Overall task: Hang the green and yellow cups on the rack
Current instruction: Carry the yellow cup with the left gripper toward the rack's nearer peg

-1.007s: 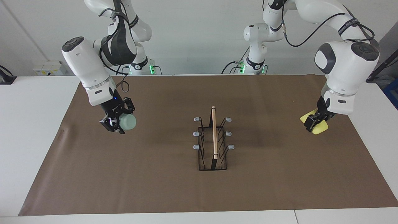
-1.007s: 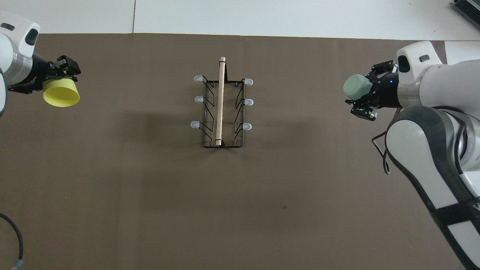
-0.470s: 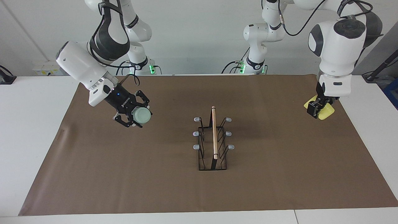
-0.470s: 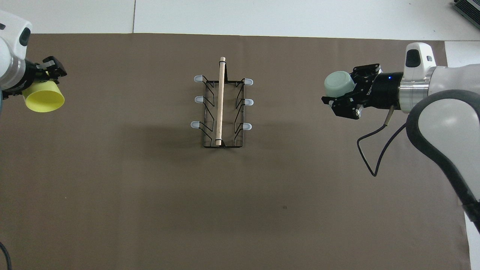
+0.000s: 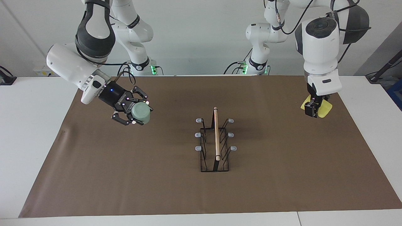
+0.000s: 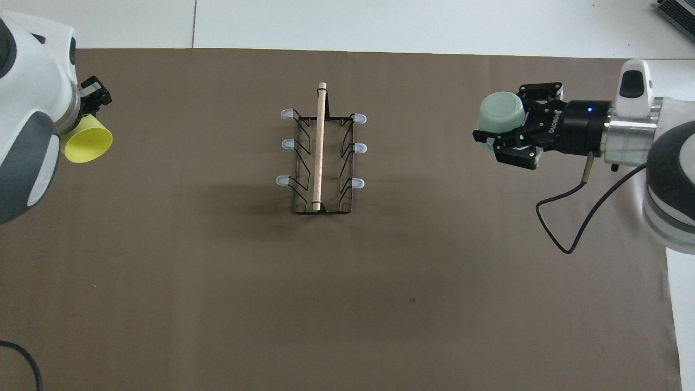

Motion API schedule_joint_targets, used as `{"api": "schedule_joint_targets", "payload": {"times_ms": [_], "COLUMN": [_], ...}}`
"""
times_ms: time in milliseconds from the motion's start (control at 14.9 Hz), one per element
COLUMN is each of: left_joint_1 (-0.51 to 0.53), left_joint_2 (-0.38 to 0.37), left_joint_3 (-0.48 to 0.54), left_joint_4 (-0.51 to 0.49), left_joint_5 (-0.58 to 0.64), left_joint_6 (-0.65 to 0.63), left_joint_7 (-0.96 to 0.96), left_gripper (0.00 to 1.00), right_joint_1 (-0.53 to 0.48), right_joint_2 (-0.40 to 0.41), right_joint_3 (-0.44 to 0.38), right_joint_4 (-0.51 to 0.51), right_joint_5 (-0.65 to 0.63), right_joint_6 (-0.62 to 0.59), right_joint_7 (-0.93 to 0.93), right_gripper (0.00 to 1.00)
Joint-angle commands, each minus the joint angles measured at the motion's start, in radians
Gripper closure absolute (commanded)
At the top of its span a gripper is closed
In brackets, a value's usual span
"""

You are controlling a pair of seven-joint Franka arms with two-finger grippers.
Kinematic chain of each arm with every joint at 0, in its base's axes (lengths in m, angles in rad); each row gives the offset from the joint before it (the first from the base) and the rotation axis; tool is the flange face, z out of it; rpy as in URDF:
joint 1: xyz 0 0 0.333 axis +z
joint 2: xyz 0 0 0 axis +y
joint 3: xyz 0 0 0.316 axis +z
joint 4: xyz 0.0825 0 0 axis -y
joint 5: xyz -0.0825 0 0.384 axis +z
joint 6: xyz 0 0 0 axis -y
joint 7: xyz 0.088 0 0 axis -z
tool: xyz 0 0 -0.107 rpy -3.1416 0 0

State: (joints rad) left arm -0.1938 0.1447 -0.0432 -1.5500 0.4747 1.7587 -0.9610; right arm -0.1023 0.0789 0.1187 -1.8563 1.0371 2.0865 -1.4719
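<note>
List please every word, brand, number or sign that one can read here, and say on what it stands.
"ROBOTIQ": white print on the black body of the right tool, seen in the overhead view.
Band on the right arm: white lettering, too small to read.
Nothing else carries readable text.

Brown paper sheet (image 5: 157, 175), covering most of the white tabletop (image 5: 31, 131); bare margins along every tabletop edge but the one by the robot bases.
</note>
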Motion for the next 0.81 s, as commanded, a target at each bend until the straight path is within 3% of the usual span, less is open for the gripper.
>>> {"api": "schedule_joint_targets", "payload": {"times_ms": [0, 201, 403, 739], "left_joint_1": [-0.067, -0.091, -0.104, -0.141], "left_joint_2": [-0.028, -0.033, -0.054, -0.097], "left_joint_3": [0.012, 0.012, 0.011, 0.011], "left_joint_4": [-0.025, -0.035, -0.074, -0.186], "left_joint_5": [0.07, 0.106, 0.17, 0.298], "left_joint_6": [-0.041, -0.045, -0.012, 0.108], "left_joint_7": [-0.099, -0.258, -0.407, -0.49], "left_gripper": [1.0, 1.0, 1.0, 1.0], "right_joint_1": [-0.06, -0.088, -0.071, -0.069], "right_joint_2": [-0.031, -0.04, -0.057, -0.051], "right_joint_3": [0.007, 0.009, 0.007, 0.007], "right_joint_4": [-0.021, -0.062, -0.165, -0.196], "right_joint_5": [0.076, 0.188, 0.421, 0.455], "right_joint_6": [-0.086, -0.164, -0.18, -0.175], "right_joint_7": [-0.095, -0.229, -0.395, -0.442], "right_gripper": [1.0, 1.0, 1.0, 1.0]}}
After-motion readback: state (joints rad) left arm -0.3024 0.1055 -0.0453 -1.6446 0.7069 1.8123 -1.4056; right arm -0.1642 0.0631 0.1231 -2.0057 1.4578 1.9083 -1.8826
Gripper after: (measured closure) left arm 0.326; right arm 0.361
